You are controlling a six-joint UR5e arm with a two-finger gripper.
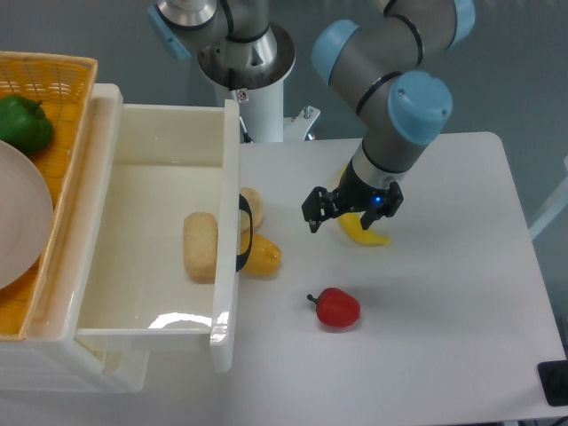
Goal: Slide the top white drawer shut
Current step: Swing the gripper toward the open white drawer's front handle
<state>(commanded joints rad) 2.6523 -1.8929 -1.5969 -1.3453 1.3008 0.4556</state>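
The top white drawer (146,182) stands pulled far out over the table, its front panel (227,257) facing right with a black arched handle (245,232). A bread roll (201,246) lies inside it. My gripper (342,211) hangs above the table to the right of the drawer front, roughly a hand's width from the handle. Its fingers are spread open with nothing between them. It partly covers a banana (362,232).
A yellow wicker basket (53,106) with a green pepper (23,122) and a white plate (16,217) sits on the unit at left. Two yellowish food pieces (259,256) lie against the drawer front. A red pepper (337,308) lies nearer the front.
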